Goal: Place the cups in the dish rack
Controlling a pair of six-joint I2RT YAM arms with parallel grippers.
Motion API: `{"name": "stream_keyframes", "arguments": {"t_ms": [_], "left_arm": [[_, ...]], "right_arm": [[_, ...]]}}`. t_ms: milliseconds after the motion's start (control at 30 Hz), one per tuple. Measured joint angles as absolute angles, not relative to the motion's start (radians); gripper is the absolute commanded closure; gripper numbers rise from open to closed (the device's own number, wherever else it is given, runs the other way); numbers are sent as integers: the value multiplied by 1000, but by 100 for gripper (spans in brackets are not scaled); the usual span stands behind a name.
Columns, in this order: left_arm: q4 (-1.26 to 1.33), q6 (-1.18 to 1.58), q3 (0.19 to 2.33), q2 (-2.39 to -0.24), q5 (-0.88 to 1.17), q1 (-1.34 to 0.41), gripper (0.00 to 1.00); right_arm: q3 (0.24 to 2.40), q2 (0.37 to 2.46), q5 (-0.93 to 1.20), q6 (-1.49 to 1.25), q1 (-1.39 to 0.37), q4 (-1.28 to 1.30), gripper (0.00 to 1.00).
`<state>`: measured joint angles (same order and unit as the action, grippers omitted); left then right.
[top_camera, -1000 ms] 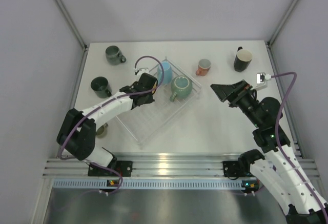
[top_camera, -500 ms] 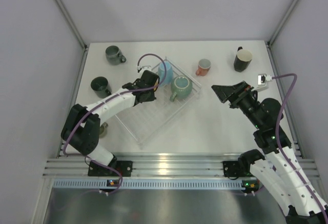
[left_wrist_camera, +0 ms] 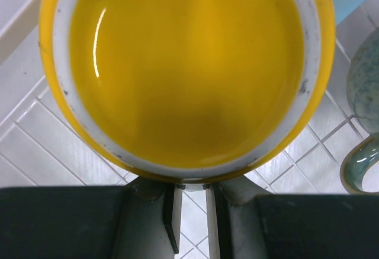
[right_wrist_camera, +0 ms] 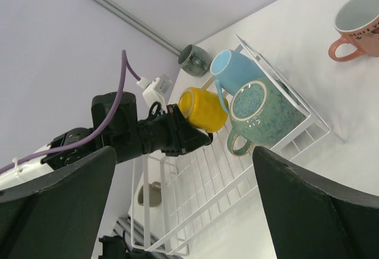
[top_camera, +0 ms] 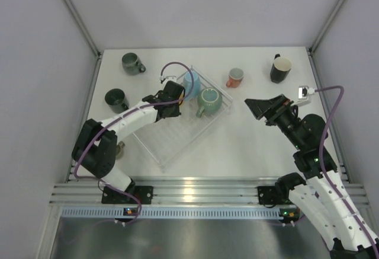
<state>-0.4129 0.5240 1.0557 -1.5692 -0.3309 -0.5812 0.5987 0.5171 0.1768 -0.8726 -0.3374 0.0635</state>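
A: Left gripper (left_wrist_camera: 190, 195), what's it doing?
B: Gripping the yellow mug (left_wrist_camera: 186, 69) from above, fingers (left_wrist_camera: 172, 214) pinching close together. Can't tell if they're holding the handle or the rim.
A: Where's the mug sitting?
B: It's hanging over the rack (top_camera: 172, 141), near its far end, just beside the blue mug (top_camera: 190, 83). Can't tell if it's touching the ribs.
A: Right gripper (top_camera: 256, 107)?
B: Hovering over the table (top_camera: 249, 146) right of the rack, fingers spreading wide, holding nothing.
A: Other mugs?
B: Blue and teal (top_camera: 208, 100) are lying tilted in the rack's far corner. Pink (top_camera: 235, 77), black (top_camera: 280, 68), grey-green (top_camera: 131, 63) and a dark one (top_camera: 116, 99) are standing on the table outside it.
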Motion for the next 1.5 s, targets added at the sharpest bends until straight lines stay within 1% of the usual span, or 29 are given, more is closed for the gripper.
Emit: {"name": "stream_keyframes", "arguments": {"t_ms": [100,200,300,333,433,567,867,1000,1167,1333,1500], "left_arm": [[-411,523,1070,-1593,-331,-581,92],[-411,521,1081,-1616,-330,-581,86],[-412,516,1092,-1629,-331,-581,78],[-411,514,1096,-1630,-330,-581,72],[-405,508,1102,-1630,-332,-581,64],[-391,502,1111,-1630,-336,-581,59],[-411,505,1111,-1592,-360,-581,56],[-422,511,1111,-1539,-382,-581,54],[-435,513,1111,-1467,-392,-577,54],[-443,486,1113,-1385,-329,-574,54],[-447,460,1128,-1305,-191,-572,53]], "right_arm": [[599,510,177,-872,-337,69,0],[599,508,176,-870,-337,75,1],[602,502,173,-863,-337,80,1],[606,501,170,-862,-337,83,0],[612,497,165,-855,-337,92,1],[612,495,159,-852,-337,101,1],[677,567,123,-839,-337,165,1],[752,676,78,-800,-337,220,1],[915,873,-30,-689,-316,298,1],[1056,1048,-105,-585,-191,332,2],[1166,1230,-118,-521,-36,355,6]]}}
